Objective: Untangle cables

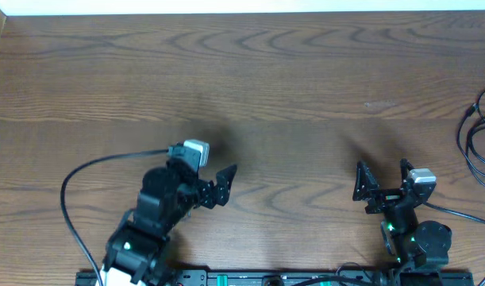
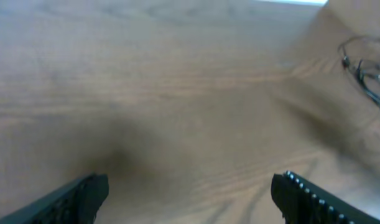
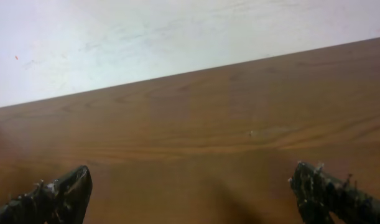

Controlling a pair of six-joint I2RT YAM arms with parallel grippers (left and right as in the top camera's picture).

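cables (image 1: 467, 121) cropped at right edge, ends — indistinct

Item: cables (image 1: 463, 139). Thin, dark cords lie loose and flat on the worktop (image 1: 290, 95) at its far right edge, about midway between the near and far sides. The overhead view shows several slack strands curving in open arcs that overlap and cross each other. The bundle runs out of the picture on the right, so its full extent cannot be told. The left wrist view shows the same cables (image 2: 366, 76) as blurred overlapping loops. A small darker lump sits on one strand, too blurred to identify.
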